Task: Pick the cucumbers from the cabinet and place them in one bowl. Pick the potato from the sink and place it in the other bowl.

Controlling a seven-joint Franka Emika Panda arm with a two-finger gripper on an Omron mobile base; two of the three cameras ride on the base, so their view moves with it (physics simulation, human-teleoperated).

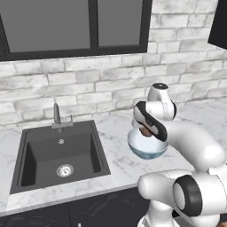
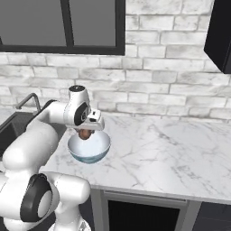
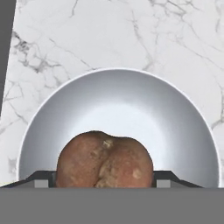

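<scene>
My gripper point(image 1: 144, 131) point(image 2: 84, 133) point(image 3: 103, 181) is shut on the potato point(image 1: 144, 132) point(image 2: 84, 135) point(image 3: 105, 157), a brown lumpy round thing pinched between both fingertips. It hangs just above the middle of the pale blue bowl point(image 1: 148, 150) point(image 2: 89, 152) point(image 3: 118, 100), whose whitish inside holds nothing. The bowl stands on the marble counter to the right of the sink point(image 1: 40, 155) point(image 2: 8, 131). A corner of the dark cabinet point(image 1: 219, 26) point(image 2: 221, 36) shows at the upper right. The cucumbers are out of view.
The sink basin holds only its silver drain point(image 1: 64, 170), with the grey faucet point(image 1: 56, 114) point(image 2: 27, 100) behind it. A brick wall and dark window back the counter. Bare marble point(image 2: 171, 153) stretches right of the bowl.
</scene>
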